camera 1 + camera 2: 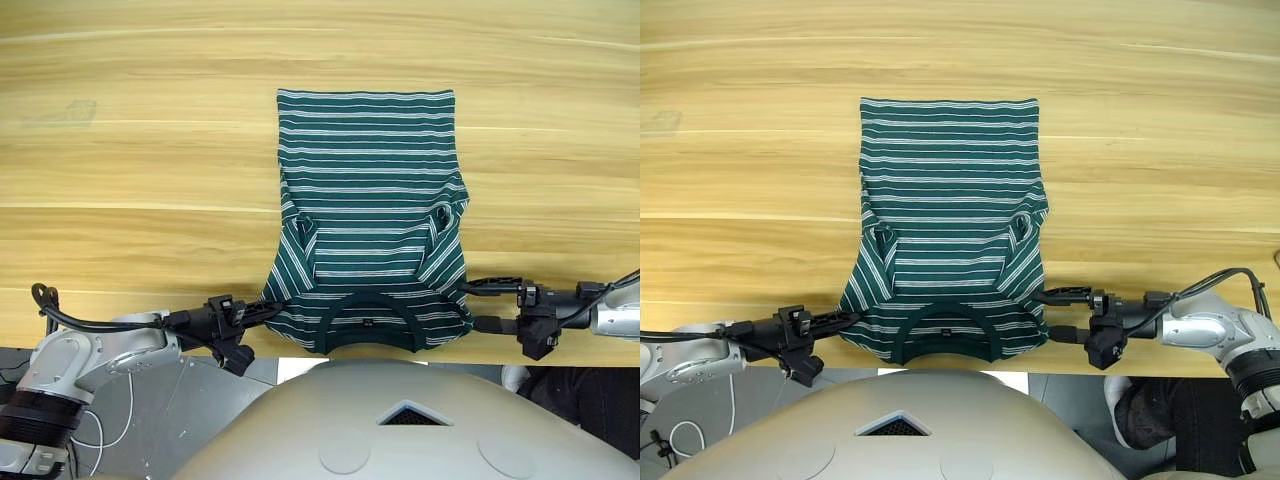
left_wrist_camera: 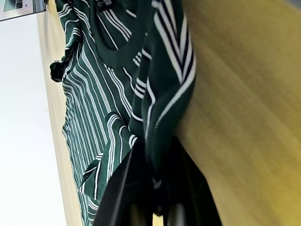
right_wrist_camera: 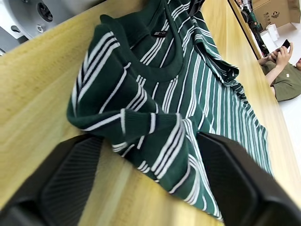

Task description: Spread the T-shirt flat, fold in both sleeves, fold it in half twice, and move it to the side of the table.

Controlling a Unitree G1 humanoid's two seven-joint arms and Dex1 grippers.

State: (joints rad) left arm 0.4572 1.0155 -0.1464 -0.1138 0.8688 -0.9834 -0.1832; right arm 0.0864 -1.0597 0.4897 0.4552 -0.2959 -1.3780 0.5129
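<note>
Shirt [image 1: 368, 200] is lying on the worktop [image 1: 140, 180], roughly mid left-to-right. Collar [image 1: 368, 312] is twd me right at the near edge, hem [image 1: 365, 97] points far. It's dark green w/ thin white stripes. Both sleeves are already folded in over the body. Left sleeve [image 1: 295, 262] and right sleeve [image 1: 447, 250] each lie as a slanted flap on top, so the outline is a long strip, a bit wider at the near end than at the hem. Far half looks pretty flat, w/ a few small bumps where the sleeve ends sit.

My left claw [image 1: 272, 310] is at the near left shoulder corner, low by the worktop edge, pointing right into the cloth. On the wrist cam its fingers [image 2: 124, 188] are narrow and pinched on a fold of shoulder fabric. The fold bunches up btwn them and stands on edge, so that claw has hold of the shirt.

My right claw [image 1: 472, 304] is at the near right shoulder corner, pointing left. This one is wide. One finger [image 3: 70, 183] sits on the near side of the corner and the other on the far side, w/ the rolled shoulder edge lying btwn them. Afaict neither pad is pressing the cloth. The corner itself rests on the wood.

Both claws are about level w/ each other, one either side of the collar, well apart.
</note>
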